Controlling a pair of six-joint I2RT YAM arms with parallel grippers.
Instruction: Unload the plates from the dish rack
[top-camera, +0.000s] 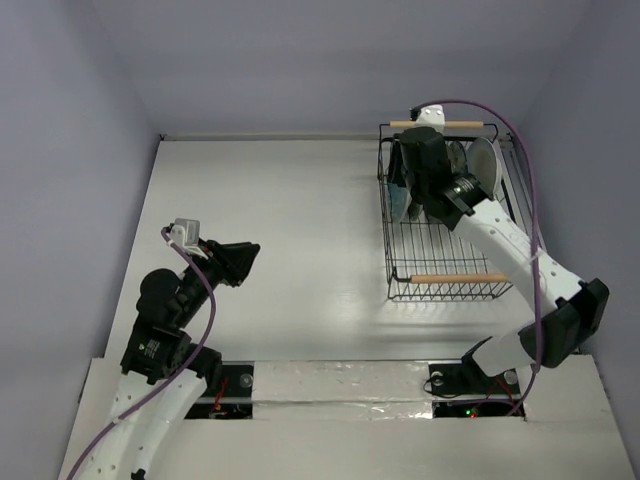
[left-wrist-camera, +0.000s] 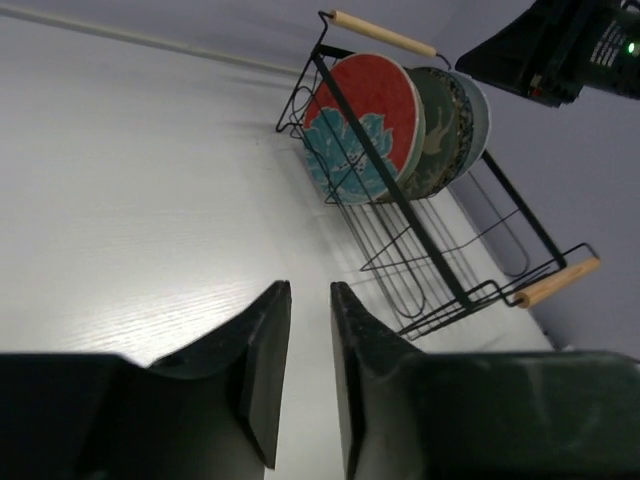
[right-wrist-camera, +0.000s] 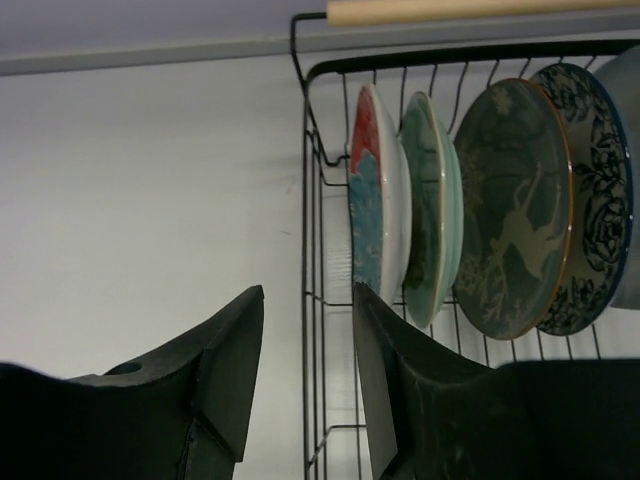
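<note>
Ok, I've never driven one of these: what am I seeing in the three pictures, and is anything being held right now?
Two robot arms are bolted at the near edge of a white table. The overhead picture looks down from behind them; the other two come from cameras on each wrist. The left tool is open and empty, well away from the dish rack. The right tool is open and empty too, at the rack's far end, facing the plates standing on edge inside.
</note>
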